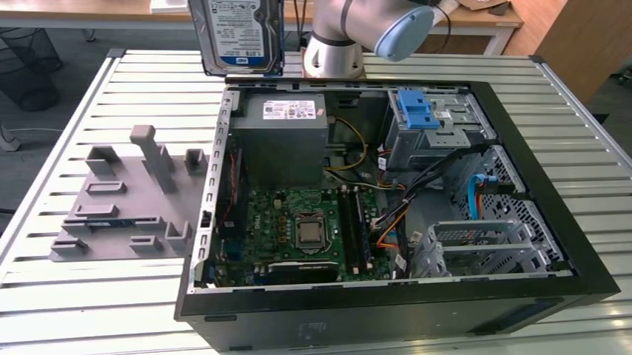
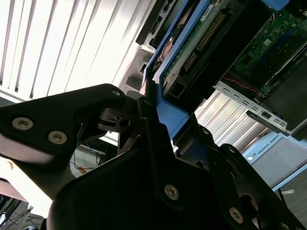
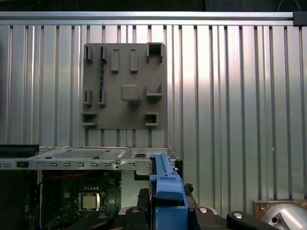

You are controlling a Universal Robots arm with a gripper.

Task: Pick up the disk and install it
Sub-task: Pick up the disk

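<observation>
You have the disk [image 1: 240,35] lifted clear of the worktop [image 1: 567,111]. In the exterior view it hangs upright with its label toward the camera, above the far rim of the open computer case [image 1: 553,194] and just to that view's left of the robot arm [image 1: 368,28]. The gripper [image 2: 160,120] is pinched on the disk's blue carrier frame [image 2: 169,112]; in the second wrist view you can see a black finger pressed against each side of the blue edge. In the first wrist view the same blue edge [image 3: 167,184] rises between the fingers, over the case's side rail. Inside the case, the power supply [image 1: 283,139] lies near the far wall, the motherboard [image 1: 296,222] below it, and the blue latch on its metal cage [image 1: 419,111] toward the exterior view's right. The grey moulded fixture [image 1: 118,200] lies on the worktop beside the case, on the exterior view's left.
</observation>
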